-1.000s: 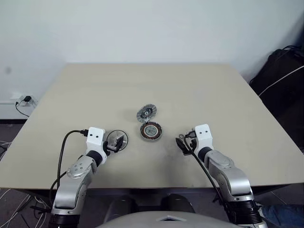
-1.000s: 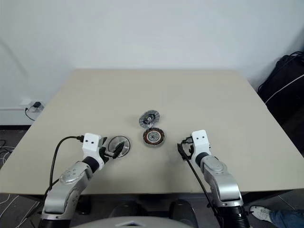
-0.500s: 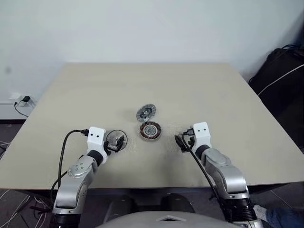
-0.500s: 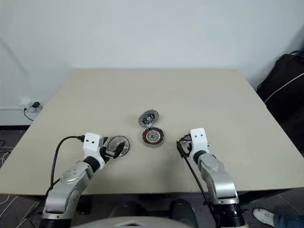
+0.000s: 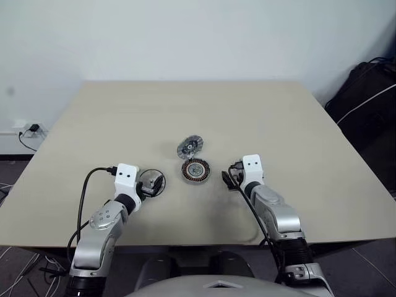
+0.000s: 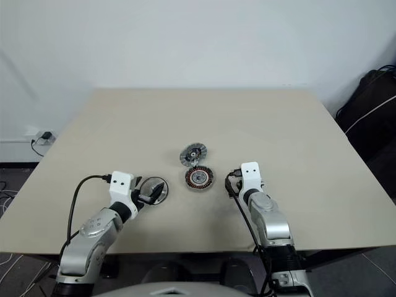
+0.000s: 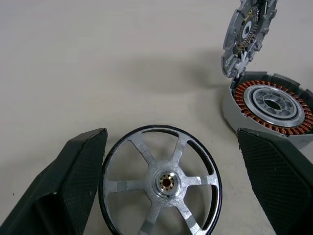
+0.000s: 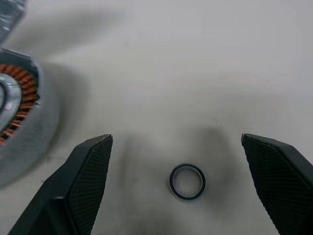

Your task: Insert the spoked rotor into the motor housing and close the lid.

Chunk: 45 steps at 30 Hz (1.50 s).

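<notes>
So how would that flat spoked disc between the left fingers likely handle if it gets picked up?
The spoked rotor looks like rigid metal, so probably stiff. It lies flat and thin on the table, so the open left gripper may struggle to get under its rim. The smooth round edge could slip.

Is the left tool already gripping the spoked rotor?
No. In the left wrist view the spoked rotor lies flat on the table between the open fingers of the left tool, with gaps on both sides.
</notes>
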Each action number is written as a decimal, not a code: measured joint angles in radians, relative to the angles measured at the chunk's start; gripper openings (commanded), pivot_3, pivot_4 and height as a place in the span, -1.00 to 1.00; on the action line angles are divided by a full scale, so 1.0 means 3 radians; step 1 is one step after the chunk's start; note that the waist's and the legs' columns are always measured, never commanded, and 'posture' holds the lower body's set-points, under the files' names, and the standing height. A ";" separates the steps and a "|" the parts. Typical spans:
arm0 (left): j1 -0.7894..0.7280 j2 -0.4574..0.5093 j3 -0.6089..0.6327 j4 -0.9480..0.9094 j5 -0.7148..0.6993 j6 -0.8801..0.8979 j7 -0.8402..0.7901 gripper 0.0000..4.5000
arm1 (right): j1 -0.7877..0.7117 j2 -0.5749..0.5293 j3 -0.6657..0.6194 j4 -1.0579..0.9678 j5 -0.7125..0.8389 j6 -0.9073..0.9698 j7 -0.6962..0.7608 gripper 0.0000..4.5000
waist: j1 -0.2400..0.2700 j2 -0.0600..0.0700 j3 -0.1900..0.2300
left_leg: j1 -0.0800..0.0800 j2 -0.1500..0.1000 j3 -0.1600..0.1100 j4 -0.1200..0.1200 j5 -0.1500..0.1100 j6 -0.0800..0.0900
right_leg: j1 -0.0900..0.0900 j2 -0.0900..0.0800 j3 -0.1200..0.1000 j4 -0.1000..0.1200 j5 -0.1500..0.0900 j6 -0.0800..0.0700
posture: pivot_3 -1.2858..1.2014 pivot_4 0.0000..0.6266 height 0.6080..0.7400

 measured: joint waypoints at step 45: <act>-0.0033 -0.0015 0.0003 0.0006 0.0001 -0.0029 0.0030 1.00 | 0.0180 -0.0020 0.0112 -0.0311 -0.0051 -0.0013 0.0016 -0.99 | -0.0030 -0.0006 -0.0005 | 0.0007 0.0001 -0.0003 -0.0002 0.0004 -0.0007 | 0.0001 0.0004 0.0002 0.0003 0.0000 0.0000 | 0.03 -1.00 1.00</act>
